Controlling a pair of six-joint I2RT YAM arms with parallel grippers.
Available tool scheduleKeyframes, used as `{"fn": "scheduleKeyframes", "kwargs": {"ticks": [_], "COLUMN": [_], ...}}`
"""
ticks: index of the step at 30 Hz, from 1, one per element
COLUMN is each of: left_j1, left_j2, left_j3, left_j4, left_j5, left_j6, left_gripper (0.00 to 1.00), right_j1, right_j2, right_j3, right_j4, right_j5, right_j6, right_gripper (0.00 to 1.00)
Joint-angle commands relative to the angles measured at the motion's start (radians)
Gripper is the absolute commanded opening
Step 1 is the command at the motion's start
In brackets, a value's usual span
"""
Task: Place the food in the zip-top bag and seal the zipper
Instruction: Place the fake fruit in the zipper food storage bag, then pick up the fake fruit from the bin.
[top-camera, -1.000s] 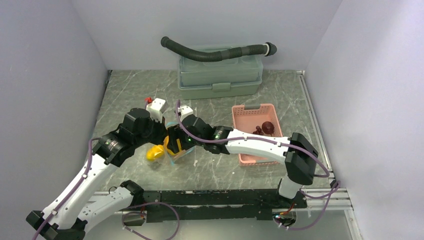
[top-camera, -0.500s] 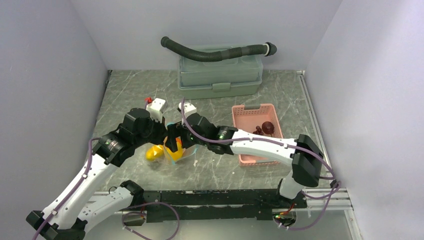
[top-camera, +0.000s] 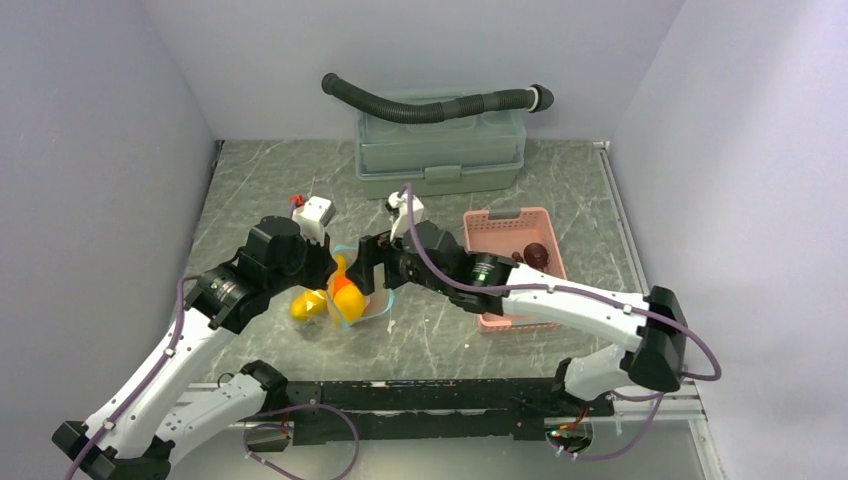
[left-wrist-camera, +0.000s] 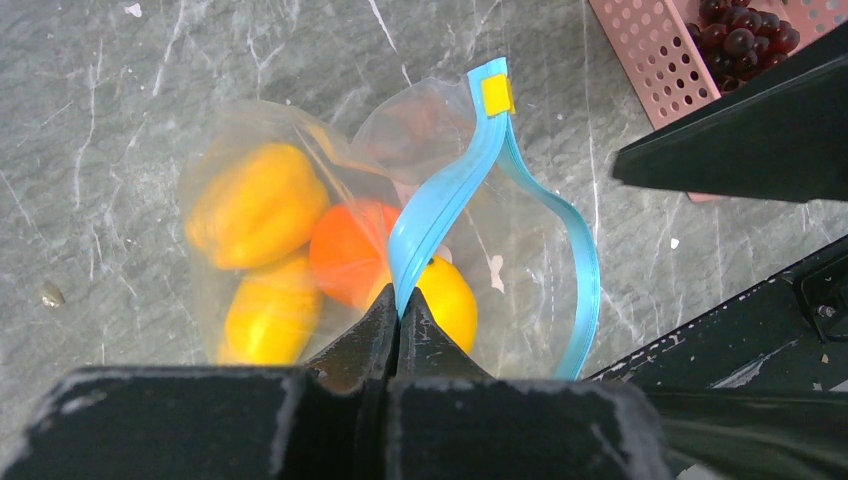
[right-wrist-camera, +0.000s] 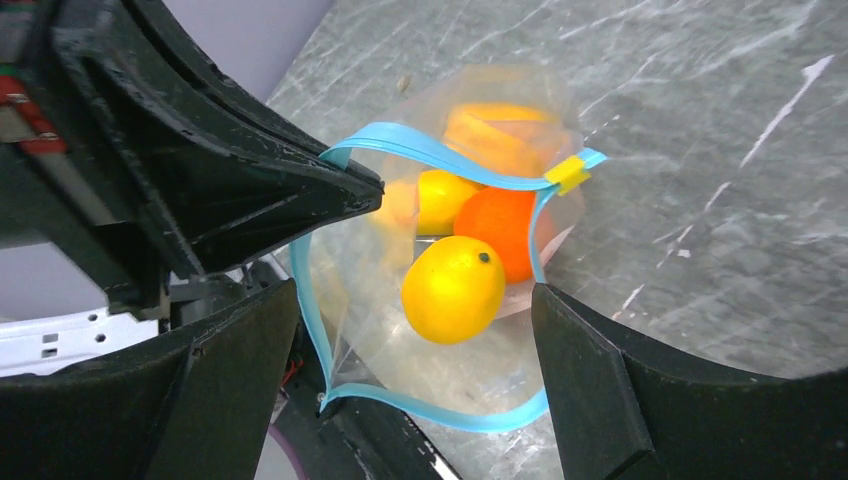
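Observation:
The clear zip-top bag (top-camera: 352, 302) lies at centre left of the table with its mouth held open. My left gripper (left-wrist-camera: 398, 300) is shut on the teal-blue zipper (left-wrist-camera: 440, 190) strip. Inside the bag lie an orange ball (left-wrist-camera: 345, 250), a lemon (right-wrist-camera: 452, 288) near the mouth, and two more yellow pieces (left-wrist-camera: 255, 205) deeper in. My right gripper (right-wrist-camera: 415, 295) hovers just off the bag's mouth, open and holding nothing. The dark purple grape bunch (top-camera: 530, 255) sits in the pink basket (top-camera: 505, 218).
A grey-green toolbox (top-camera: 440, 150) with a black corrugated hose (top-camera: 430, 105) on top stands against the back wall. The pink basket is right of the bag, under the right forearm. Walls close in the table on both sides.
My right gripper has moved up, out of the bag's mouth, and opened wider. A lemon now lies loose inside the bag. The left gripper has kept its hold.

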Motion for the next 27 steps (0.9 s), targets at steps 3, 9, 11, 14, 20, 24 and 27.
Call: {"fn": "scheduleKeyframes", "kwargs": {"ticks": [3,9,11,14,20,24,27], "left_j1": [-0.001,0.000,0.000,0.000,-0.001,-0.001,-0.001], "left_j2": [0.000,0.000,0.002,0.002,0.003,0.003,0.002], "left_j3": [0.001,0.001,0.001,0.002,0.002,0.002,0.002], "left_j4": [0.024,0.024,0.024,0.024,0.024,0.022,0.022], "left_j5": [-0.004,-0.001,0.000,0.001,0.002,0.001,-0.002], "left_j6": [0.009,0.009,0.009,0.009,0.009,0.008,0.007], "left_gripper": [0.00,0.00,0.00,0.00,0.00,0.00,0.00], "right_j1": [0.004,0.000,-0.002,-0.011,-0.062,-0.131,-0.200], "right_j2": [-0.115,-0.145,-0.149,-0.170,-0.230,-0.270,-0.302], "right_j3": [-0.019,0.020,0.032,0.035,0.003,-0.023,-0.050], "right_j4": [-0.065,-0.224,-0.275,-0.333,-0.437,-0.506,-0.546], "right_j5": [0.137,0.300,0.347,0.403,0.473,0.466,0.441], "right_j6": [-0.043,-0.042,-0.046,-0.050,-0.030,-0.002,0.019], "right_gripper": [0.89,0.88,0.88,0.88,0.88,0.88,0.88]}}
